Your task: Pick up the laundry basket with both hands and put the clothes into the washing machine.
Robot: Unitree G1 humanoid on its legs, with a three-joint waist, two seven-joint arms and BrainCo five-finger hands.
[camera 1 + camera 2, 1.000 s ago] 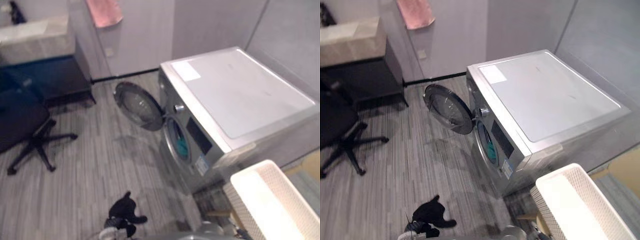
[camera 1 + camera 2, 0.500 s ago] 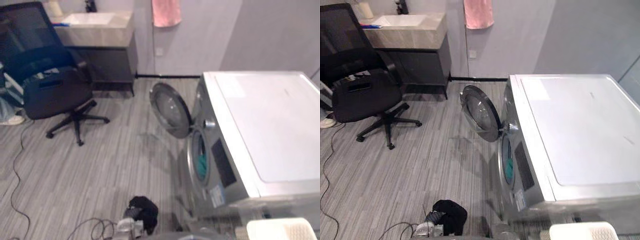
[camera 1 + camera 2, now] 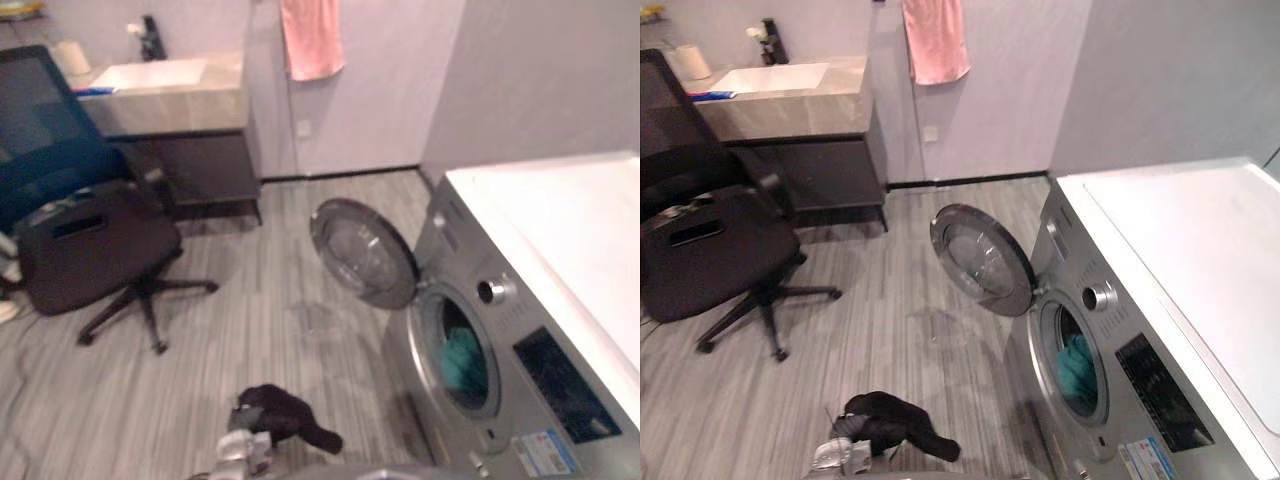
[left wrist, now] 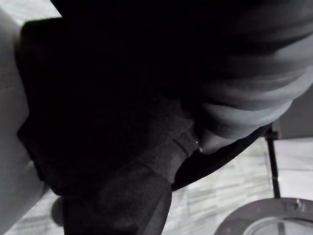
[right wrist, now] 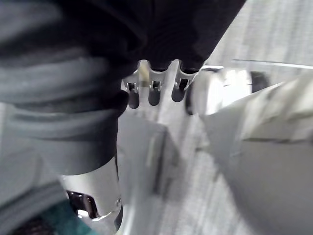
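Looking down at the washing machine, I see its door swung wide. That keeps the drum mouth clear for loading, and a teal garment already lies inside. My right hand hangs near the machine, fingers loosely straight and holding nothing, so free to take a grasp, I judge. My left hand is closed, holding a black garment.

Both head eyes are looking steeply down from in front of the washing machine, sharing its open door. Both wrist cameras are hanging low, very close beside its front.
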